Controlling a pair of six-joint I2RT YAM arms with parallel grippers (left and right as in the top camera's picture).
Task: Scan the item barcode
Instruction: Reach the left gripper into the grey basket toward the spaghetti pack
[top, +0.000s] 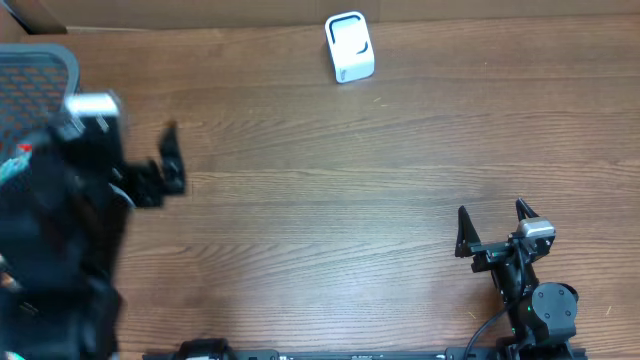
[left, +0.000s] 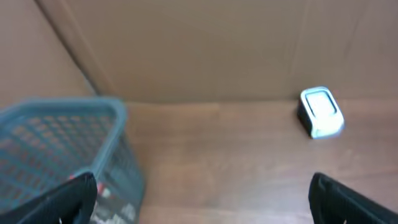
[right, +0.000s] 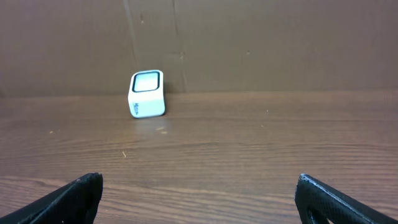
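Note:
A small white barcode scanner (top: 349, 47) with a pale, dark-rimmed window stands at the table's far edge, also seen as the scanner (left: 321, 112) and the scanner (right: 147, 94) in the wrist views. My left gripper (top: 162, 170) hovers blurred beside a teal mesh basket (top: 35, 75), jaws wide open and empty (left: 200, 190). Through the basket wall (left: 62, 115) blurred red and white shapes show; I cannot tell which item they are. My right gripper (top: 492, 215) rests low at the near right, open and empty (right: 198, 186), facing the scanner.
A brown cardboard wall (right: 249, 43) runs along the table's far edge behind the scanner. The basket sits at the far left corner. Wooden tabletop (top: 330, 200) stretches between the two arms.

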